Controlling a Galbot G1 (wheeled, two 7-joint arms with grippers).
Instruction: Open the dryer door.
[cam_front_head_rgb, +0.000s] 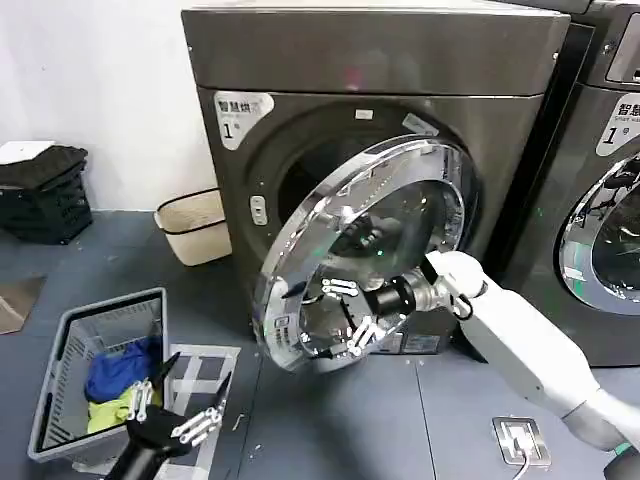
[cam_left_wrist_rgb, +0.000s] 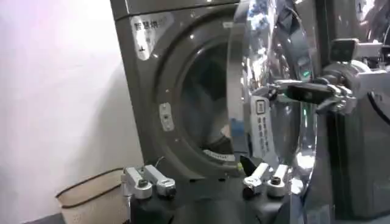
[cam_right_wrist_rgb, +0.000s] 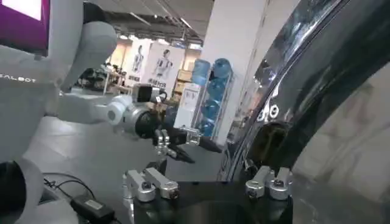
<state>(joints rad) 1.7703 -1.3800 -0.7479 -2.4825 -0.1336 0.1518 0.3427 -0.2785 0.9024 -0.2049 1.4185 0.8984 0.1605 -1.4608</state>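
Left claw (cam_front_head_rgb: 178, 415) low by basket (cam_front_head_rgb: 60, 350), fingers spread, holding nothing, kept out of the way | right claw (cam_front_head_rgb: 345, 320) spread at door (cam_front_head_rgb: 330, 250) edge, likely to swing it | door already part open, standing out from dryer (cam_front_head_rgb: 370, 60)

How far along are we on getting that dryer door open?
Done: the dryer door is unlatched and swung partly out, with the drum opening visible behind it. In hand: the right gripper is at the door's lower rim, fingers spread. The left gripper waits low by the laundry basket. Left: possibly swinging it wider.
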